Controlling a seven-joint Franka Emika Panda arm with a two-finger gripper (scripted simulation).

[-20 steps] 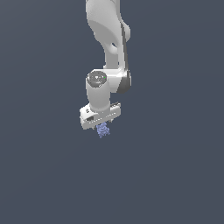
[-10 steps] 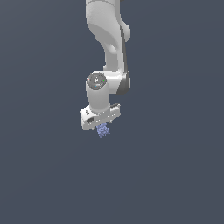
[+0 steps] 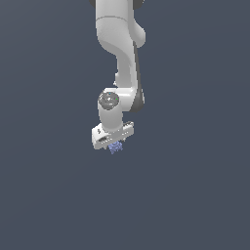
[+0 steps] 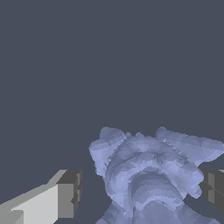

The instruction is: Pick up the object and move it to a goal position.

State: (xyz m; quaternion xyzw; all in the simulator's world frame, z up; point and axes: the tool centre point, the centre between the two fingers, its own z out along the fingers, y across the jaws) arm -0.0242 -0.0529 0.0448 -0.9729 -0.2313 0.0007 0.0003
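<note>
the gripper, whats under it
A lumpy periwinkle-blue object sits between the gripper fingers. Below is plain dark grey. Finger contact isn't clear; its top is hidden.

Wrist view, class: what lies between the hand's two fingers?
The periwinkle object lies between the fingers. One finger touches it; a bare gap separates it from the other. The exterior view only shows it under the hand.

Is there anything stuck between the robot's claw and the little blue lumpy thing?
No, nothing visible. The blue object sits right between the fingers of the gripper, with only plain grey around it.
</note>
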